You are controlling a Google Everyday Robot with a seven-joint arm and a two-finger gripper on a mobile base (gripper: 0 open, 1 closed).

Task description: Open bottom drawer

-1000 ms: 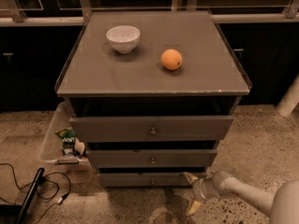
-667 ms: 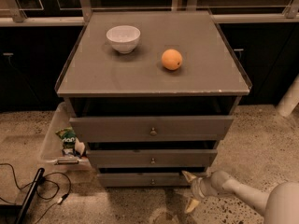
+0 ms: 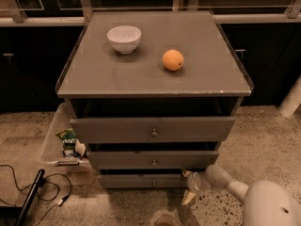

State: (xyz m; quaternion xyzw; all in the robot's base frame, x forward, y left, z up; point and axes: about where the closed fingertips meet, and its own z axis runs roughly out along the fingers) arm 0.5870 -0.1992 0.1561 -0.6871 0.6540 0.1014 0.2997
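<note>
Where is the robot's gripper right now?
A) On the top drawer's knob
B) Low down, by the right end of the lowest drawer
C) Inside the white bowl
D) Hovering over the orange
B: the gripper is low down near the floor at the right end of the bottom drawer, well below the orange and the white bowl on the cabinet top.

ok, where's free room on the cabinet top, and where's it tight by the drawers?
Free on the cabinet top: along the front edge and right of the orange; the bowl takes back left. Tight low right: the gripper sits at the right end of the bottom drawer. Left, the bin and cables crowd the floor.
</note>
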